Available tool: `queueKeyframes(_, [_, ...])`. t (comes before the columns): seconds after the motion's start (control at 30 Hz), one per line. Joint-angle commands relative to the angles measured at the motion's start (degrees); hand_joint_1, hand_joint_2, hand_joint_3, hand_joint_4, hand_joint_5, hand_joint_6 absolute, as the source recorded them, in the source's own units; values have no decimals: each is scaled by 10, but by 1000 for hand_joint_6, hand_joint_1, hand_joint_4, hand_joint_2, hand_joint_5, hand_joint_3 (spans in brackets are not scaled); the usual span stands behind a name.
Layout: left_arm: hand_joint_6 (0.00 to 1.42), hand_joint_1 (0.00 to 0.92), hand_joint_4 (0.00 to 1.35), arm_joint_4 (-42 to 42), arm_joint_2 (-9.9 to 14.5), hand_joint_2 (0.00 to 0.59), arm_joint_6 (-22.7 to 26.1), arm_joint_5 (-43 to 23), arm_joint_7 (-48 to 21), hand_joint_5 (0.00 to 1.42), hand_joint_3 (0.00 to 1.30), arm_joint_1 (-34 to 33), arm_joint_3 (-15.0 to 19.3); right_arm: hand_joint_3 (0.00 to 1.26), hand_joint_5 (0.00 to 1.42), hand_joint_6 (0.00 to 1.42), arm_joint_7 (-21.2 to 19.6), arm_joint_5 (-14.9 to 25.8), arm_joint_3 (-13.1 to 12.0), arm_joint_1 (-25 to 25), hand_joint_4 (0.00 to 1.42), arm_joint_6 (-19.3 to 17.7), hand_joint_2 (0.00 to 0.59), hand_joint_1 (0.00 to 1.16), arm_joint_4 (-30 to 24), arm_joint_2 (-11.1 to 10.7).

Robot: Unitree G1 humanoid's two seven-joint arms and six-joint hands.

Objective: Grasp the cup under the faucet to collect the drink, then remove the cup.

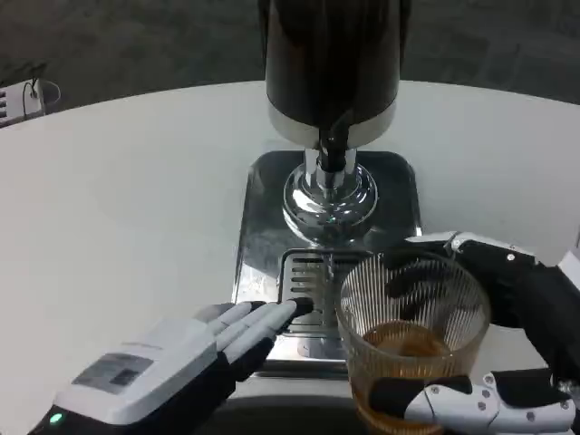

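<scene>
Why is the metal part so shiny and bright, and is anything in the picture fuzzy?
In the head view, the silver base of the drink dispenser shines because light glares off its curves; the tray mirrors it dully. The ribbed glass cup bends the look of the right hand behind it. The left hand, close to the camera, looks slightly soft.
</scene>
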Motion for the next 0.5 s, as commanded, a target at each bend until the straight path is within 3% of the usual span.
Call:
queueKeyframes(0.03, [0, 0, 0, -11, 5, 55, 7, -1, -11, 0, 0, 13, 7, 1069, 1424, 1424, -3, 11, 1, 5, 1325, -6, 202, 1011, -25, 6])
queueKeyframes(0.5, [0, 0, 0, -18, 4, 55, 12, -4, -14, 0, 0, 21, 13, 1069, 1424, 1424, -5, 9, 3, 8, 1325, -3, 202, 1011, -31, 7])
